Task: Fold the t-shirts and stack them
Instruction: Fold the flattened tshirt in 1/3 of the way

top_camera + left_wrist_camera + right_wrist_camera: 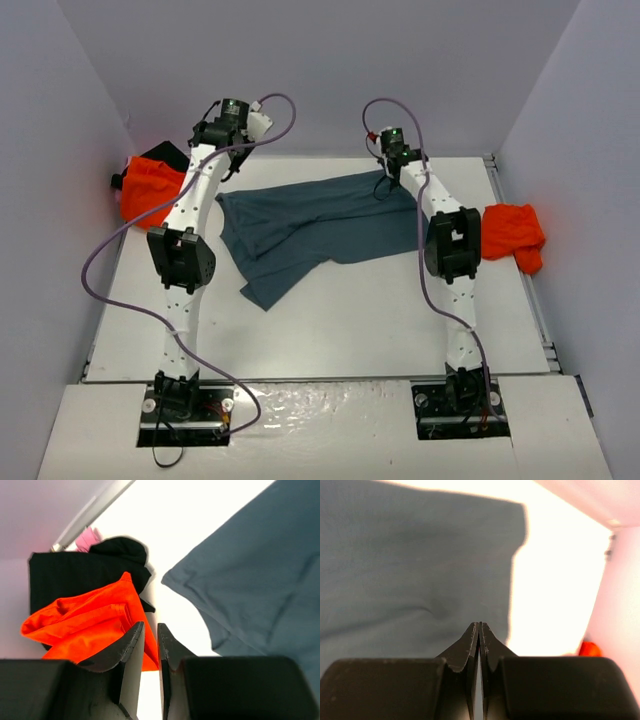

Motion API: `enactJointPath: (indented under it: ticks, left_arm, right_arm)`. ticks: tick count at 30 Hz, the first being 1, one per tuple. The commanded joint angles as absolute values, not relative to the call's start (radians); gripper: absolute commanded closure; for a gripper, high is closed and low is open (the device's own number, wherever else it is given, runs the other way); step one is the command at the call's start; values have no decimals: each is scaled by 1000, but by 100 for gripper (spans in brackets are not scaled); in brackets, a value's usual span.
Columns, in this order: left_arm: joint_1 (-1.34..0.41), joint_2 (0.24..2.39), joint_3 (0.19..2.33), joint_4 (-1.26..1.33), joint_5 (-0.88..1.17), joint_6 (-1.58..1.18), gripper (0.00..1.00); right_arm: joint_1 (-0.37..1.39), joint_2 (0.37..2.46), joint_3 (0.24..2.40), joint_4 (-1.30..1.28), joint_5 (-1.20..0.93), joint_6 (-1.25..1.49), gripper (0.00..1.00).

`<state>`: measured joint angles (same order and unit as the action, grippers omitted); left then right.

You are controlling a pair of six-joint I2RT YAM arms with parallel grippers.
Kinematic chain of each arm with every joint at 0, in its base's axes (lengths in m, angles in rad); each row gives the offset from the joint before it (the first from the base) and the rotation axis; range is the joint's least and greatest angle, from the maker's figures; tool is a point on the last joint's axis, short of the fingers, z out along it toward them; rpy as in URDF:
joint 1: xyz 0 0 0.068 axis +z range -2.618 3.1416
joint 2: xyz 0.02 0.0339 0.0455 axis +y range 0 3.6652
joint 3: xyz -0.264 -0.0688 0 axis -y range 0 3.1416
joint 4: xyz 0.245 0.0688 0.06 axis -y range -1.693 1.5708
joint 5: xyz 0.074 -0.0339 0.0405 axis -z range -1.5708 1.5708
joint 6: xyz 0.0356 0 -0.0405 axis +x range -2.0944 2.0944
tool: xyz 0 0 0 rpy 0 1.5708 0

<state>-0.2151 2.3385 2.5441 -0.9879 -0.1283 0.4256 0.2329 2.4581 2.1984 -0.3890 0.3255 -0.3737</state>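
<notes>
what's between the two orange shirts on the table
The grey shirt, spread loosely in the middle, with bare table either side; the top view shows it.

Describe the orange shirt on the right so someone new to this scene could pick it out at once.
Start at the white table and go to its right edge, just past the right arm. A crumpled orange shirt lies there alone. The other orange shirt sits at the far left corner on a black pile, and the grey-blue shirt is spread in the middle.
</notes>
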Motion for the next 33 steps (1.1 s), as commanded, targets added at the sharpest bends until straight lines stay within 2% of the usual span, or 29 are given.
enactJointPath:
  ticks: [1, 5, 9, 16, 24, 33]
  left_arm:
    - [-300, 2138, 2467, -1015, -78, 400, 86]
    - [-356, 2066, 2359, -1084, -10, 387, 86]
    - [-383, 1996, 2189, -1093, 60, 382, 99]
    - [-391, 1925, 1923, -1007, 70, 382, 100]
    - [-393, 1948, 1799, -994, 106, 393, 100]
    - [-402, 2026, 1788, -1003, 144, 405, 100]
  right_arm:
    - [232, 2194, 2157, -317, 359, -381, 100]
    - [231, 2063, 1978, -322, 366, -447, 100]
    - [221, 1965, 1733, -337, 356, -494, 100]
    - [184, 1883, 1471, -320, 253, -457, 100]
    - [179, 1941, 1407, -330, 247, -443, 100]
    - [173, 2017, 1372, -379, 222, -431, 100]
